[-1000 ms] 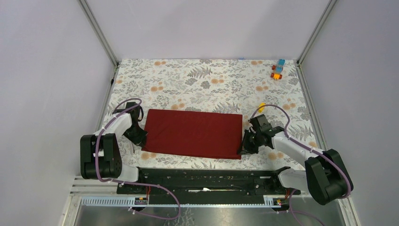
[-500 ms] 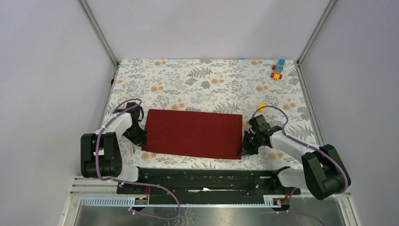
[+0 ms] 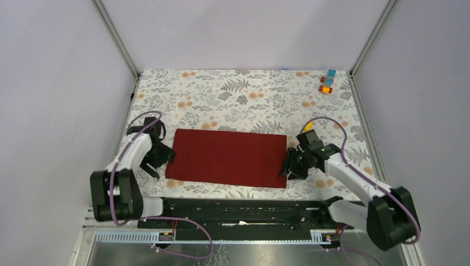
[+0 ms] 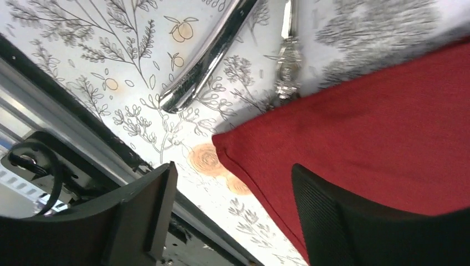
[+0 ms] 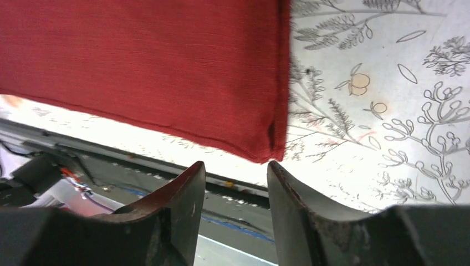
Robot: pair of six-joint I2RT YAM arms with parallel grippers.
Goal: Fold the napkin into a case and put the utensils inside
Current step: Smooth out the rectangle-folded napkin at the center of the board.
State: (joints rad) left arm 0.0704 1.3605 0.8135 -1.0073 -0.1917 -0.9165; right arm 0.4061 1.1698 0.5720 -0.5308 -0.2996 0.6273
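Observation:
The dark red napkin (image 3: 227, 158) lies flat on the floral table as a folded wide rectangle. My left gripper (image 3: 156, 157) is at its left end, open; in the left wrist view its jaws (image 4: 233, 169) straddle the napkin's corner (image 4: 354, 122) without gripping it. Two silver utensils show only as handles (image 4: 204, 58) (image 4: 288, 61) on the table just beyond that corner. My right gripper (image 3: 292, 166) is at the napkin's near right corner, open. In the right wrist view the corner (image 5: 266, 145) lies just ahead of the empty jaws (image 5: 235, 164).
Small orange and blue toy blocks (image 3: 327, 83) sit at the far right corner, and a yellow block (image 3: 308, 126) lies behind my right wrist. The black base rail (image 3: 238, 210) runs along the near table edge. Metal frame posts border both sides.
Both grippers were shut on the napkin's near corners and have opened, letting the cloth go. Both have drawn slightly back from it. The napkin stays flat.

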